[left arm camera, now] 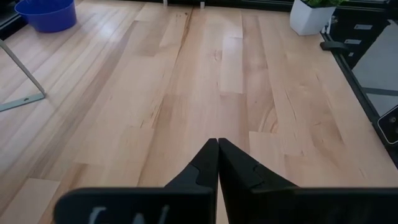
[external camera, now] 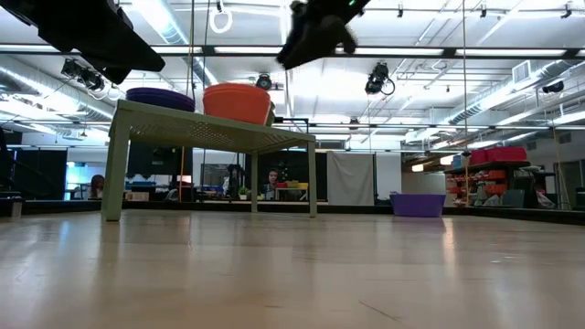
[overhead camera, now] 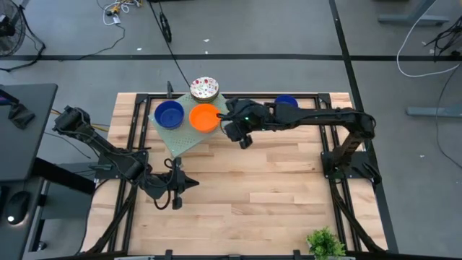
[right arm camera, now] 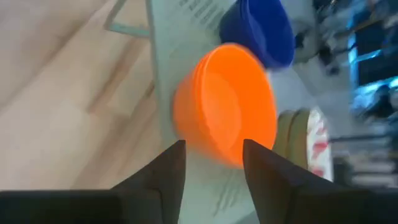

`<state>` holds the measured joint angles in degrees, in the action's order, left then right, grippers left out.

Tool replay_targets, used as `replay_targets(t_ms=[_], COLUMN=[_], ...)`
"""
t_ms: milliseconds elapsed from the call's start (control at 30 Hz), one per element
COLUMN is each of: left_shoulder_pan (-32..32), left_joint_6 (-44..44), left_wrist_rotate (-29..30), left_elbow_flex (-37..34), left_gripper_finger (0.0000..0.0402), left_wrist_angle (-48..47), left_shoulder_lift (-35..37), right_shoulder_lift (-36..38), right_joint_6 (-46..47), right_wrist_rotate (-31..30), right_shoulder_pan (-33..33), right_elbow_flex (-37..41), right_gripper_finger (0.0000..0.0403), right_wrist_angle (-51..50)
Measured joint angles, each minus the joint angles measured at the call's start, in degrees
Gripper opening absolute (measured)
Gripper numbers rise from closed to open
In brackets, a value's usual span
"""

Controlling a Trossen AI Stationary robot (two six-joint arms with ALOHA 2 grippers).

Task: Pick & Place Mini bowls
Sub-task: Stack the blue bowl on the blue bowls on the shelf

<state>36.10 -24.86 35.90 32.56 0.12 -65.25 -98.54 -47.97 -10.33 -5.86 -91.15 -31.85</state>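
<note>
Mini bowls — orange bowl [overhead camera: 205, 118] on the pale green rack [overhead camera: 182, 139], between a blue bowl [overhead camera: 169, 113] and a speckled bowl [overhead camera: 204, 89]; a second blue one [overhead camera: 286, 102] sits on the table [overhead camera: 274, 188]. Likely light, rigid, smooth-walled — best pinched across the rim. Right gripper [right arm camera: 213, 163] just beside the orange bowl, fingers parted, holding nothing. Left gripper [left arm camera: 217, 155] well above the table, closed, empty.
</note>
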Motion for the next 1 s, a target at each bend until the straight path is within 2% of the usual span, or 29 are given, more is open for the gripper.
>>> replay_targets(t_ms=[133,200,300,433,633,767,1000], left_shoulder_pan=[0.0,0.0,0.0,0.0,-0.02,-0.02,-0.02], left_joint_6=[-0.02,-0.04,-0.2,-0.45,-0.46,-0.16,-0.16], left_wrist_rotate=[-0.44,-0.79,-0.81,-0.82,-0.81,0.16,0.42], left_elbow_flex=[0.0,0.0,0.0,0.0,0.0,0.0,0.0], left_gripper_finger=[0.0016,0.0016,0.0016,0.0016,0.0016,0.0016,0.0016], left_wrist_angle=[0.01,0.02,0.06,0.09,0.09,0.12,0.15], left_shoulder_lift=[0.0,0.0,0.0,0.0,0.0,0.0,0.0], right_shoulder_lift=[4.42,6.25,8.62,11.77,12.95,11.67,9.54], right_joint_6=[9.6,14.1,19.98,24.57,32.01,41.95,44.53], right_wrist_rotate=[0.35,2.95,7.57,8.33,-0.31,-0.6,-0.17], right_shoulder_pan=[-0.21,-1.55,-5.08,-10.84,-20.58,-27.9,-34.0], right_elbow_flex=[-0.02,0.0,2.59,12.46,28.29,31.72,33.5], right_gripper_finger=[0.0158,0.0155,0.0148,0.0135,0.0117,0.0119,0.0171], right_wrist_angle=[-13.55,-21.33,-25.32,-20.47,-7.85,-4.99,-2.09])
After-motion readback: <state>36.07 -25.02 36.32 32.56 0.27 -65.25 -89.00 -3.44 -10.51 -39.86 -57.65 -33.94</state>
